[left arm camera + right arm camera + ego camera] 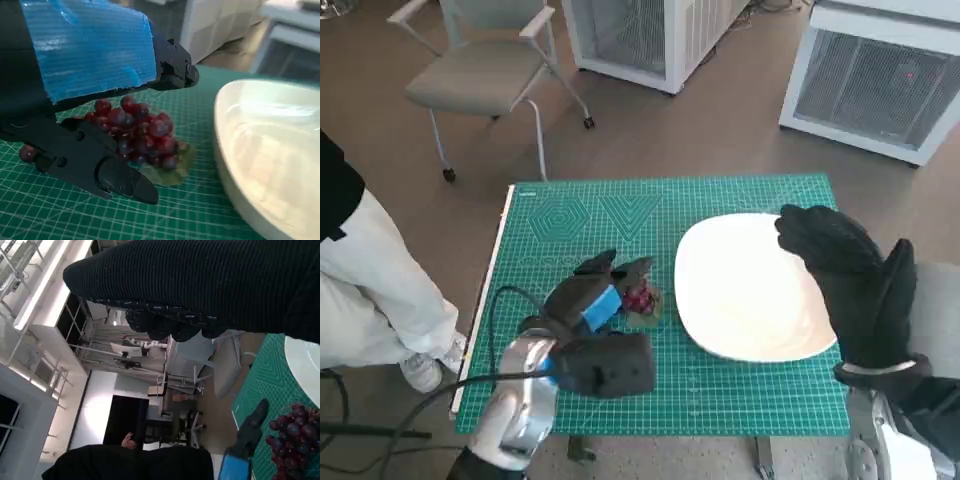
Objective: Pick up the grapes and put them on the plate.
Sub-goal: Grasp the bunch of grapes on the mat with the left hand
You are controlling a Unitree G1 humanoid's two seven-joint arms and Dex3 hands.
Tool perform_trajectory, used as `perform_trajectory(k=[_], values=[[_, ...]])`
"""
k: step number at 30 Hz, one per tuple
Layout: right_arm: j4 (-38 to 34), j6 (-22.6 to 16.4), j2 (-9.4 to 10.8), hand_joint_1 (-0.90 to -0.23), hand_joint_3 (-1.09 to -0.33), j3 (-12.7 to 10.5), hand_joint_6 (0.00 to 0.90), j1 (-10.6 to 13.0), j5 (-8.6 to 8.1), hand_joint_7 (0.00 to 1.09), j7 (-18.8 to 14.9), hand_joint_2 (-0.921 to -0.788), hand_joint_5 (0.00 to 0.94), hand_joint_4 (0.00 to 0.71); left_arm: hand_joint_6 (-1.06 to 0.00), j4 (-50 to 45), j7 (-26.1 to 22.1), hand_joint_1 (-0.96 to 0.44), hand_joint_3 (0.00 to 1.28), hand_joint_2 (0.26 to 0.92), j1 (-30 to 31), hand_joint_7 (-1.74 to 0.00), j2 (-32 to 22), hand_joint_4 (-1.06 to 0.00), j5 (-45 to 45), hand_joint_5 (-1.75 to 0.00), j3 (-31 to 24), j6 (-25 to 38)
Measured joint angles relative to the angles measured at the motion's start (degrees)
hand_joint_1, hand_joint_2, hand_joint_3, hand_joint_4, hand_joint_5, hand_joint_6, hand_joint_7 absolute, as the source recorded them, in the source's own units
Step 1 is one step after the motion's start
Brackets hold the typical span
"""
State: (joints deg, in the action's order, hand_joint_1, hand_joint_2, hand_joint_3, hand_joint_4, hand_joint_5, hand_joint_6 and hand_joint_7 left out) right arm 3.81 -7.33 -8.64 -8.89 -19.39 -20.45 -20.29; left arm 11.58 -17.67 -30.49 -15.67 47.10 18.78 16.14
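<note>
grapes: dark red grape bunch on the green cutting mat, beside the plate's left edge, not lifted
plate: white oval plate bare, right half of mat
left hand: fingers apart around bunch, grasp not closed
right hand: holds nothing, over plate's right edge
left to do: grasp, lift, place

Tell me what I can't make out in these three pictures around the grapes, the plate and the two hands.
- Whether the blue-taped black left hand touches the bunch of dark red grapes: its fingers hide the contact in the left wrist view, and the head view is too small.
- Right rim of the white oval plate: covered by the black knitted right hand in the head view.
- Right hand's fingers: a dark band in the right wrist view.
</note>
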Motion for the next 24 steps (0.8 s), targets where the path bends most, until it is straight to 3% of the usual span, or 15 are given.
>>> perform_trajectory(k=[13, 24], values=[[0.0, -0.1, -0.1, -0.335, -0.598, -0.1, 0.239, 0.0, 0.0, 0.99, 0.0, -0.921, 0.833, 0.454, -0.33, 25.3, 4.7, -0.18, 0.01, 0.77, -12.2, 0.0, 3.2, -0.15, 2.2, 0.0, 6.8, 4.1], [0.1, -0.1, -0.2, -0.332, -0.599, -0.2, 0.238, 0.1, 0.0, 0.99, 0.0, -0.921, 0.835, 0.452, -0.31, 40.4, 11.2, -0.14, 0.01, 0.779, -19.6, 0.0, 5.3, -0.14, -1.0, 0.0, 7.7, -0.5]])
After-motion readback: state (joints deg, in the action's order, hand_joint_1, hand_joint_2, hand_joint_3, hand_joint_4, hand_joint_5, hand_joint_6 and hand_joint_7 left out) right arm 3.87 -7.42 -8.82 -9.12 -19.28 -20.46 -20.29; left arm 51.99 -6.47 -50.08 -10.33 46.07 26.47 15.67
